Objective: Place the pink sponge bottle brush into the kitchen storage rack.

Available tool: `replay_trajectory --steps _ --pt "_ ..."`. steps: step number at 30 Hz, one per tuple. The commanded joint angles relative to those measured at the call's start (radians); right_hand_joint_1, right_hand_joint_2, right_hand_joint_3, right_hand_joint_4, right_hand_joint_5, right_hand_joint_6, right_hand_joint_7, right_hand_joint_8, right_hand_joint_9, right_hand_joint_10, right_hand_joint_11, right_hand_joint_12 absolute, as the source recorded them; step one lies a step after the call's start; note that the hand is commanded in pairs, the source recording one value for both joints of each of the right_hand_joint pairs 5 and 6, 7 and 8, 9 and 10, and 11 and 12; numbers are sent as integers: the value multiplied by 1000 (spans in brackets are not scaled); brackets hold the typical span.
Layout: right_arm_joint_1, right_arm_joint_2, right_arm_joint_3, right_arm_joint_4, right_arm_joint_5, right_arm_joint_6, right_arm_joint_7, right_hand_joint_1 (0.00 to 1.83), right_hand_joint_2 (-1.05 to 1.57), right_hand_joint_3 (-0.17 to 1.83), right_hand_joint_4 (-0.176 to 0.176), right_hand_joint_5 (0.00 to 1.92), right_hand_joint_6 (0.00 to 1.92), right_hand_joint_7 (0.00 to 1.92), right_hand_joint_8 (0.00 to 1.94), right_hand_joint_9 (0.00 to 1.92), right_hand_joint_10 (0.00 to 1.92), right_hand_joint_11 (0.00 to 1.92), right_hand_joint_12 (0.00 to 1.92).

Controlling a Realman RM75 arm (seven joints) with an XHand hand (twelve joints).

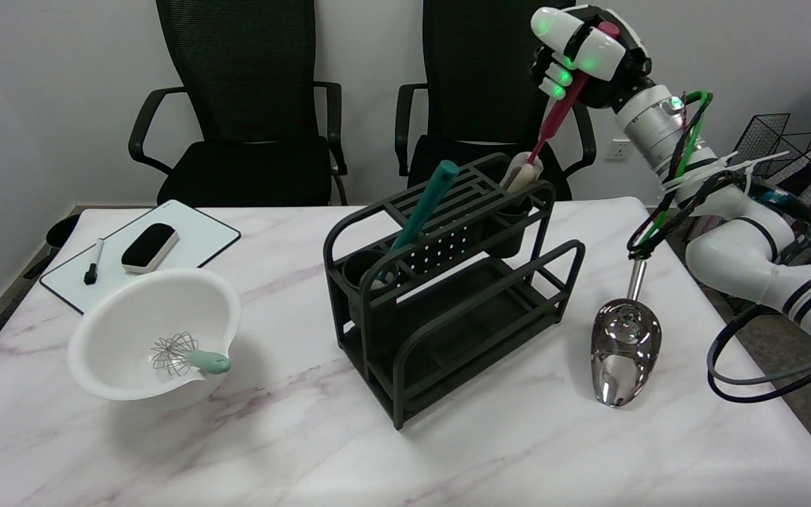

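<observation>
My right hand (583, 53) is raised high above the back right of the table and grips the top of the pink bottle brush (553, 125) by its handle. The brush hangs slanting down to the left. Its pale sponge head (520, 172) sits at the mouth of the right-hand cup (511, 224) at the top of the dark kitchen storage rack (448, 282). How deep the sponge reaches into the cup is hidden by the rack's top bars. A teal-handled utensil (423, 204) leans in the rack's left cup.
A shiny metal scoop (624, 352) lies on the table right of the rack. A white bowl (124, 320) holding a small whisk (187, 355) stands at the left, with a whiteboard (194, 243), eraser and marker behind it. Two black chairs stand beyond the table.
</observation>
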Motion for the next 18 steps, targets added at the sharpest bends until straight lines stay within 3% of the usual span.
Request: replay_trajectory --steps 1,18 --pt "43 -28 -57 -68 -2 4 5 1147 1261 480 0 1920 1920 1920 1920 1920 1920 1920 1920" --pt "43 -45 -68 -82 -2 5 5 1151 1259 480 0 1920 1920 1920 1920 1920 1920 1920 1920"
